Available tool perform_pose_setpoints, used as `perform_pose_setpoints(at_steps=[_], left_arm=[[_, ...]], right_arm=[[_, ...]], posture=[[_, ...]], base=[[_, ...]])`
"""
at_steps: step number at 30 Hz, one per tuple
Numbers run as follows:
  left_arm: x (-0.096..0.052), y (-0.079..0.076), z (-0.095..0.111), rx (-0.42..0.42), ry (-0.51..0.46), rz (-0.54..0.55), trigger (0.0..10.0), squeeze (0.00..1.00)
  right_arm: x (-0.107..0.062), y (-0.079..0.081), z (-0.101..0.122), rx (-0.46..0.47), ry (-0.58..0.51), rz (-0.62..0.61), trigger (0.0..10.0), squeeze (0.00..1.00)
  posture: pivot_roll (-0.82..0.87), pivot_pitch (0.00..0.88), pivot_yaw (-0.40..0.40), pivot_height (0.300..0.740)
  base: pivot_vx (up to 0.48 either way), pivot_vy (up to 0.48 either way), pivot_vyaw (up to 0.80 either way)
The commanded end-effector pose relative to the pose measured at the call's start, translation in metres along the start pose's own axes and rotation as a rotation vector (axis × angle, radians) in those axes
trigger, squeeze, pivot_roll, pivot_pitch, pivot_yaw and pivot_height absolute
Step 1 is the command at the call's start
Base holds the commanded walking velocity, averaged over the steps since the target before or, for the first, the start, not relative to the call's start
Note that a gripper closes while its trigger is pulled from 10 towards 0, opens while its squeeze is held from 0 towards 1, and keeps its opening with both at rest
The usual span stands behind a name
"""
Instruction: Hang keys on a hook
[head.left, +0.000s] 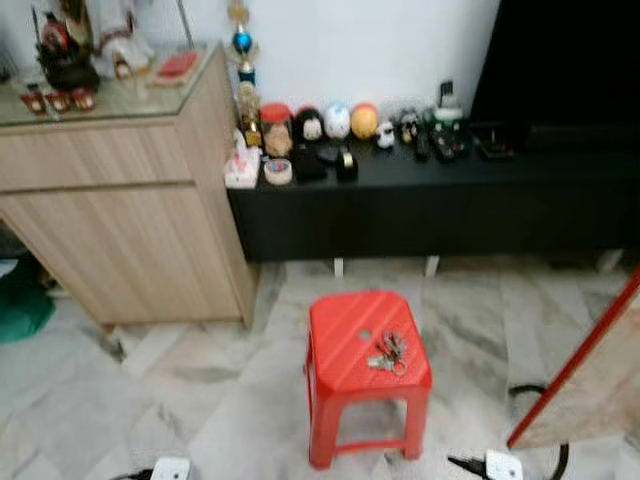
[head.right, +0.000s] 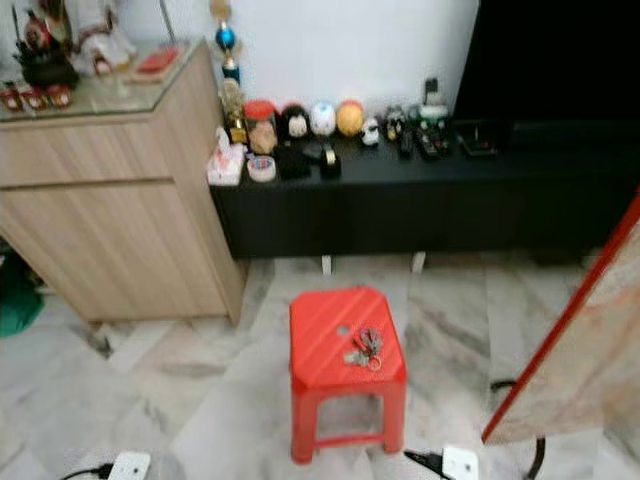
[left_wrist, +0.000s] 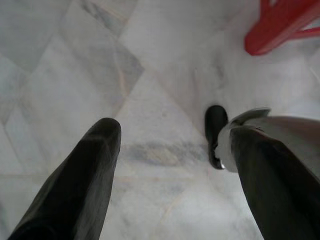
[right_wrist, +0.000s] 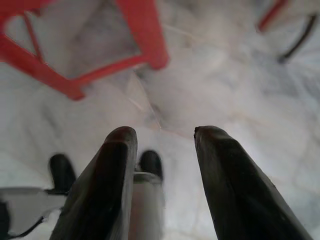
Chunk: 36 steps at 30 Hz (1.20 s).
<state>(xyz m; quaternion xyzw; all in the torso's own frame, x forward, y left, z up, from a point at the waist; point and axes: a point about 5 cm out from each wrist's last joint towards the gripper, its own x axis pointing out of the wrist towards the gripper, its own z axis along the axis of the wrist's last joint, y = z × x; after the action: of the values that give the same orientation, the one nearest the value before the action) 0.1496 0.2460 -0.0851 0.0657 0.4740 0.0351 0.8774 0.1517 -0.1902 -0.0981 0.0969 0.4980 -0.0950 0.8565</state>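
Most of the scene is pale marble-patterned floor (head.left: 200, 390), veined in grey, running up to a white wall (head.left: 360, 50). Against that wall stands a long, low black cabinet (head.left: 420, 205), and above its right end a large black panel (head.left: 560, 70) is cut off by the picture's edge. To the left sits a taller light-wood cabinet (head.left: 120, 220) with a glass top carrying figurines too blurred to identify. A row of small ornaments (head.left: 335, 122) lines the black cabinet's top, round and coloured, their detail lost to softness. At right a red-edged board (head.left: 590, 370) leans in, only partly in frame. Near the middle of the floor stands a red plastic stool (head.left: 350, 335), and the keys (head.left: 388, 352) lie in a bunch on its seat, toward its right front corner. Both arms hang low over the floor: the left gripper (left_wrist: 170, 145) has its two black fingers spread well apart, with one stool leg in the corner of its wrist view; the right gripper (right_wrist: 162, 137) likewise has its fingers parted, empty, the stool's legs blurred beyond.
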Motion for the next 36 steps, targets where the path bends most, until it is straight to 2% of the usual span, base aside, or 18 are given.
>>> perform_pose_setpoints(at_steps=[1, 3, 10, 22, 28, 30, 34, 36], left_arm=[[-0.001, 0.002, -0.006, -0.01, 0.019, 0.005, 10.0, 0.0], [-0.001, 0.002, -0.006, -0.011, 0.019, 0.004, 10.0, 0.0], [-0.001, 0.002, -0.005, -0.014, 0.01, 0.015, 10.0, 0.0], [-0.001, 0.002, -0.004, -0.018, -0.002, 0.011, 10.0, 0.0], [-0.002, 0.003, 0.0, -0.05, -0.056, 0.025, 10.0, 0.0], [-0.002, 0.004, 0.003, -0.071, -0.097, 0.043, 10.0, 0.0], [-0.003, 0.005, 0.007, -0.1, -0.155, 0.071, 10.0, 0.0], [-0.002, 0.01, 0.087, -0.03, -0.47, 0.07, 10.0, 0.0]], right_arm=[[0.0, 0.001, 0.001, -0.005, -0.004, 0.012, 10.0, 0.0], [0.0, 0.002, 0.001, -0.043, -0.01, 0.021, 10.0, 0.0], [0.0, 0.003, 0.001, -0.024, -0.012, 0.028, 10.0, 0.0], [0.001, 0.005, 0.012, 0.021, -0.058, 0.025, 10.0, 0.0], [0.002, 0.007, 0.028, 0.032, -0.145, 0.015, 10.0, 0.0], [0.001, 0.013, 0.036, 0.027, -0.201, 0.021, 10.0, 0.0], [0.001, 0.018, 0.048, -0.015, -0.273, 0.041, 10.0, 0.0], [-0.001, 0.021, 0.057, -0.034, -0.322, 0.055, 10.0, 0.0]], posture=[[0.02, 0.0, 0.011, 0.74], [0.02, 0.0, 0.01, 0.74], [0.02, 0.0, 0.008, 0.74], [0.01, 0.0, 0.011, 0.74], [0.01, 0.0, 0.008, 0.74], [0.01, 0.0, 0.004, 0.74], [0.02, 0.0, -0.001, 0.74], [0.02, 0.0, -0.004, 0.74]], base=[[0.304, 0.0, 0.0], [0.307, 0.0, 0.26], [0.169, 0.0, 0.75], [0.0, 0.0, 0.0], [0.0, 0.0, 0.0], [0.0, 0.0, 0.0], [0.0, 0.0, 0.0], [0.0, 0.0, 0.0]])
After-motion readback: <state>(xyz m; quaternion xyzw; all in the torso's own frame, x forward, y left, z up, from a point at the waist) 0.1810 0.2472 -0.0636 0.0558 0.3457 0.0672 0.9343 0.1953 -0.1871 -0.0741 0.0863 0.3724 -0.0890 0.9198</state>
